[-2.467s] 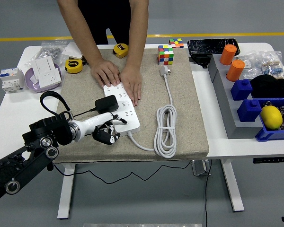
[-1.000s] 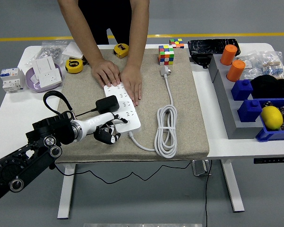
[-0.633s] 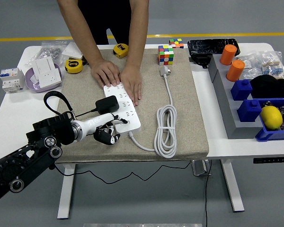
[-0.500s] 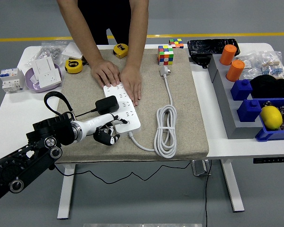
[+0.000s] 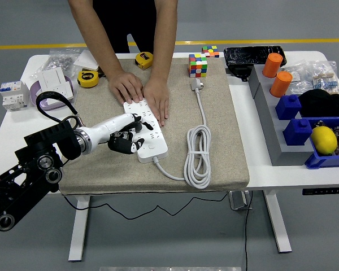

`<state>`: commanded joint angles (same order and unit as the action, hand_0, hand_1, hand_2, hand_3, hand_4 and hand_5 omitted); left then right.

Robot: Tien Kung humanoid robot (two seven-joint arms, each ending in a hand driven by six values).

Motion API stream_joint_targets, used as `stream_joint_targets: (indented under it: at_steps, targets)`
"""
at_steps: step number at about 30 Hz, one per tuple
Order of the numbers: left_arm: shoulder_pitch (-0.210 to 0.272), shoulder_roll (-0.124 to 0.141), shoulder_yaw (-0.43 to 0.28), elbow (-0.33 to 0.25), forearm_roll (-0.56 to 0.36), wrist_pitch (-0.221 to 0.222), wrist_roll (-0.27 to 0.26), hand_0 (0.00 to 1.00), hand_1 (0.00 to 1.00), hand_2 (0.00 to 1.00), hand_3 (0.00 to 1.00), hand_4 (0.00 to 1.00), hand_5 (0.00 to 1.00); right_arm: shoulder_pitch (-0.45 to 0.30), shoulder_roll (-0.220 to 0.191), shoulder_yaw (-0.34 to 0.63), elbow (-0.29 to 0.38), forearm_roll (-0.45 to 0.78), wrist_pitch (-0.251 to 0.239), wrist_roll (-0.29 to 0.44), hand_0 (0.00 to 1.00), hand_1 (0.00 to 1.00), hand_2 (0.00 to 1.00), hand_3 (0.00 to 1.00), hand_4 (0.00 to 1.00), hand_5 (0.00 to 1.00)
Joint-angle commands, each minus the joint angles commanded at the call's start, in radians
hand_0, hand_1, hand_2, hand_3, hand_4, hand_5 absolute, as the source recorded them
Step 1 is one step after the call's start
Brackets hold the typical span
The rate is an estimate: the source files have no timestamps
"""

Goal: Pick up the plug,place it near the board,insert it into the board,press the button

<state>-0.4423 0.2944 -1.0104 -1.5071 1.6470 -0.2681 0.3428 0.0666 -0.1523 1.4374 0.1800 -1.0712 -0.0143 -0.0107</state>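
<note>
- Left hand (image 5: 126, 137): over the near-left part of the white power strip (image 5: 148, 131), fingers curled down around nothing. I take the black plug to be at the strip, not gripped. The plug is mostly hidden under the fingers, so how well it is seated cannot be read.
- Right hand: not in view.
- Power strip lies on the beige mat (image 5: 214, 135), its long axis running from far-left to near-right. Its white cord (image 5: 196, 152) leaves the near end and lies coiled on the mat to the right, ending in a white plug (image 5: 196, 84) at the far side just near the Rubik's cube (image 5: 198, 65).
- Person at the far side: both hands (image 5: 141, 91) flat on the far end of the strip, holding it down.
- Step in hand (judgement): withdrawing the hand after pressing the button. The plug is at the board; whether the pins are in cannot be told.
- Next move (judgement): draw the hand up and away from the strip. The button is near the strip's cord end.
- Risk (judgement): the leaving hand could catch the plug, or push the strip along the mat despite the person's hold.
- Also on the table (image 5: 11, 135): two yellow tape measures (image 5: 88, 78) at far left, orange cylinders (image 5: 277, 74) and blue bins (image 5: 296, 118) at right.
</note>
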Motion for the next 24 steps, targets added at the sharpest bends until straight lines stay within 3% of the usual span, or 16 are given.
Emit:
stream_joint_targets:
  at_steps: [1, 2, 7, 8, 14, 15, 20, 21, 24]
  targets:
    - [0.001, -0.012, -0.024, 0.01, -0.007, 0.026, -0.03, 0.207, 0.041, 0.213, 0.719, 0.481, 0.002, 0.001, 0.0, 0.001, 0.0, -0.001, 0.0, 0.0, 0.998, 0.802, 0.72, 0.727, 0.998, 0.998]
    - [0.001, -0.025, -0.049, 0.026, -0.024, 0.06, -0.068, 0.488, 0.545, 0.567, 0.692, 0.998, 0.202, 0.001, 0.001, 0.001, 0.0, 0.0, 0.0, 0.0, 0.998, 0.803, 0.72, 0.727, 0.998, 0.998]
    - [-0.005, -0.104, -0.141, 0.122, -0.199, 0.194, -0.222, 0.488, 0.545, 0.567, 0.692, 0.998, 0.202, 0.002, 0.005, 0.002, 0.0, -0.018, 0.0, -0.001, 0.998, 0.803, 0.72, 0.727, 0.998, 0.998]
    - [-0.01, -0.118, -0.154, 0.142, -0.24, 0.223, -0.251, 0.746, 0.853, 0.821, 0.828, 0.998, 0.307, 0.002, 0.006, 0.004, 0.0, -0.023, 0.0, -0.002, 0.998, 0.803, 0.72, 0.728, 0.998, 0.998]
    - [-0.044, -0.168, -0.203, 0.254, -0.377, 0.328, -0.336, 0.746, 0.853, 0.821, 0.828, 0.998, 0.307, 0.004, 0.006, 0.003, 0.0, -0.024, -0.001, -0.003, 0.998, 0.803, 0.72, 0.728, 0.998, 0.998]
    - [-0.052, -0.174, -0.208, 0.276, -0.392, 0.34, -0.345, 0.828, 0.906, 0.854, 0.835, 0.998, 0.34, 0.004, 0.006, 0.002, 0.0, -0.024, -0.001, -0.003, 0.998, 0.803, 0.72, 0.729, 0.998, 0.998]
    - [-0.081, -0.186, -0.207, 0.384, -0.357, 0.334, -0.342, 0.828, 0.906, 0.854, 0.835, 0.998, 0.34, 0.006, 0.005, -0.001, 0.0, -0.023, 0.0, -0.003, 0.998, 0.803, 0.72, 0.729, 0.998, 0.998]
    - [-0.085, -0.185, -0.201, 0.399, -0.335, 0.329, -0.336, 0.845, 0.866, 0.793, 0.786, 0.998, 0.248, 0.006, 0.005, 0.0, 0.0, -0.024, 0.0, -0.003, 0.998, 0.803, 0.72, 0.728, 0.998, 0.998]
    - [-0.097, -0.172, -0.166, 0.447, -0.237, 0.297, -0.301, 0.845, 0.866, 0.793, 0.786, 0.998, 0.248, 0.006, 0.004, -0.002, 0.0, -0.023, 0.0, -0.003, 0.998, 0.803, 0.72, 0.728, 0.998, 0.998]
